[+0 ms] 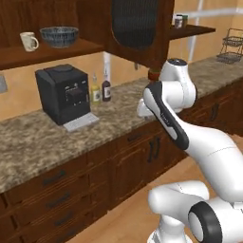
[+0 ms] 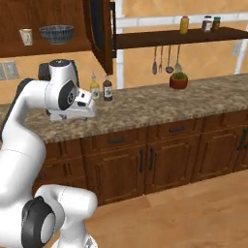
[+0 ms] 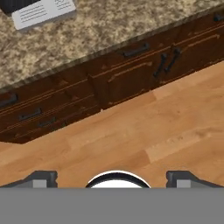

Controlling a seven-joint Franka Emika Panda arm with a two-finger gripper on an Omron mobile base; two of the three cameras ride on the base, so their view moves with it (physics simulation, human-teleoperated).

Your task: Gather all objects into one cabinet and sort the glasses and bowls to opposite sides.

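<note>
Resting on the long shelf of the dark reddish-brown wooden cabinet (image 1: pixel 52 53) are the cream mug (image 1: pixel 29 41) and, just beside it, the wide dark patterned bowl (image 1: pixel 59 35), round, shallow and far broader than the mug. Both are sitting upright and apart from each other, the mug to the left, the bowl to the right. The cabinet door (image 1: pixel 137 26) is hanging open, showing a dark ribbed inner panel.

Below, the speckled granite table (image 1: pixel 42 140) is carrying a boxy black coffee machine (image 1: pixel 62 92) with a pale grey drip tray, and two small bottles (image 1: pixel 100 89) are standing near it. Further along, a red pot with a green plant (image 2: pixel 178 80) is sitting on the table, and small jars (image 2: pixel 184 24) are standing on an open wooden shelf above.

The end effector (image 3: pixel 111 180) is pointing down at the wooden plank floor and the dark drawer fronts under the table edge; its two dark fingertips (image 3: pixel 40 179) are standing wide apart with nothing between them. The mug and bowl are lying well apart from it, high up on the shelf, while the white arm is folding low before the table.
</note>
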